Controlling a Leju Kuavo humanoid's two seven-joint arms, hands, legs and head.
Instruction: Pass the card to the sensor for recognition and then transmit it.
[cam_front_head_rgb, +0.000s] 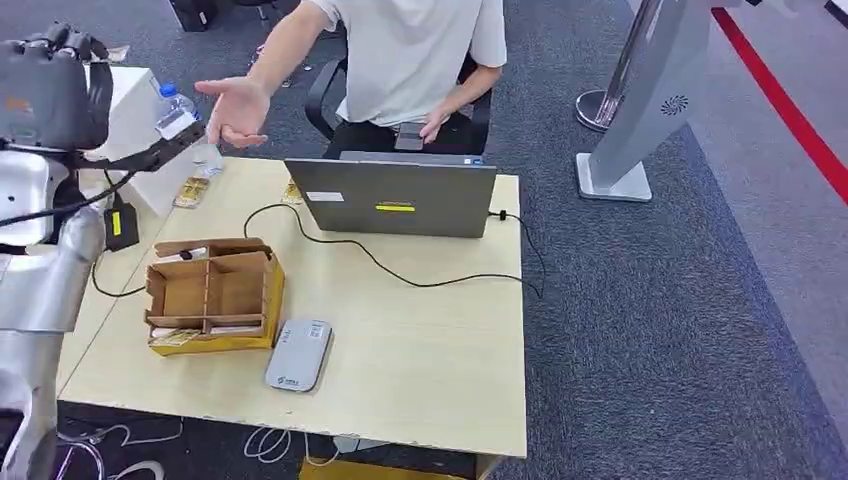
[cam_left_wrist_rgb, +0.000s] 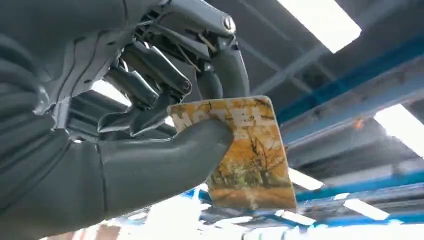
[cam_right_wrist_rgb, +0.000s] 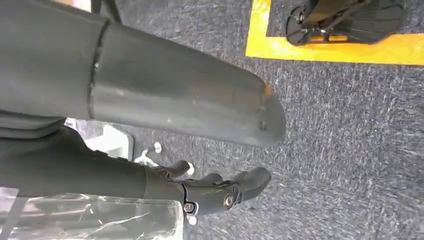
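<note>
My left hand (cam_front_head_rgb: 52, 92) is raised at the far left, above the table's back corner. It pinches a yellow-orange picture card (cam_left_wrist_rgb: 250, 150) between the thumb (cam_left_wrist_rgb: 165, 160) and the fingers. In the head view the card (cam_front_head_rgb: 165, 148) shows edge-on, pointing toward a person's open palm (cam_front_head_rgb: 235, 108) a short way off. The grey card sensor (cam_front_head_rgb: 298, 355) lies flat near the table's front edge, far below that hand. My right hand (cam_right_wrist_rgb: 220, 192) hangs over the carpet with nothing in it, thumb apart from the fingers.
A compartmented cardboard box (cam_front_head_rgb: 212, 295) stands left of the sensor. An open grey laptop (cam_front_head_rgb: 400, 195) stands at the back of the wooden table (cam_front_head_rgb: 420, 350), with a black cable (cam_front_head_rgb: 400, 275) running from it. A seated person (cam_front_head_rgb: 410, 60) faces me. A water bottle (cam_front_head_rgb: 178, 108) stands at the back left.
</note>
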